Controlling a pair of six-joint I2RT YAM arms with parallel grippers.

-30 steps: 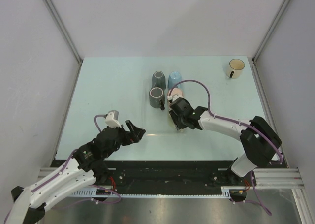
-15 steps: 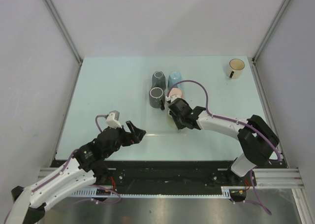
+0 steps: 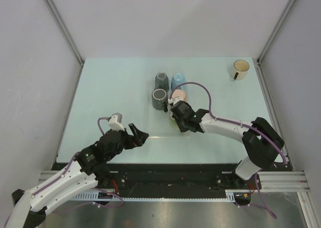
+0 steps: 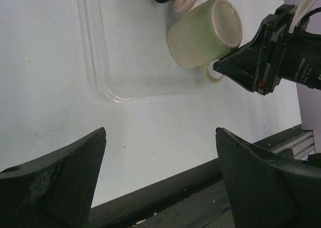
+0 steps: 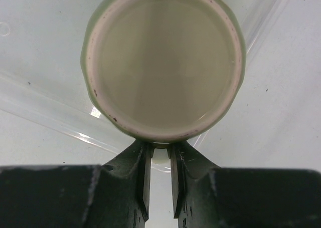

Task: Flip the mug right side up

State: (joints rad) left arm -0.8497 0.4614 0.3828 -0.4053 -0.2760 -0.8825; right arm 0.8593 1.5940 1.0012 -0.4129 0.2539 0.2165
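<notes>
Pale-green mug [image 4: 203,32] stands upside down near the middle of the tabletop [image 3: 110,87], its flat cream base facing up and its rim down inside a clear plastic tray [image 4: 95,62]. In the left wrist view the mug's handle [image 4: 213,75] sticks out at about 5 o'clock from the body.

The right end effector [image 5: 160,160] has closed on that handle. In its own wrist view the two fingers [image 5: 144,178] stand nearly together with only a narrow gap, and the handle is pinched in it just under the round base. The top view shows the right arm reaching in from 4 o'clock, with its wrist covering most of the mug.

The left end effector [image 4: 160,138] hangs over bare tabletop at about 8 o'clock from the mug and well apart from it. Its fingers are spread wide and hold nothing.

Four more mugs are clustered at 12 o'clock from the green one. A pink mug [image 3: 179,94] is nearest, just beside it. A grey mug [image 3: 159,97] sits at 9 o'clock from the pink one, with its base up and a dark handle. A second grey mug [image 3: 161,80] and a light-blue mug [image 3: 178,81] stand behind those two, side by side. A cream mug [image 3: 241,68] sits alone, mouth up, near the far right corner of the tabletop, at about 2 o'clock from the green mug.
</notes>
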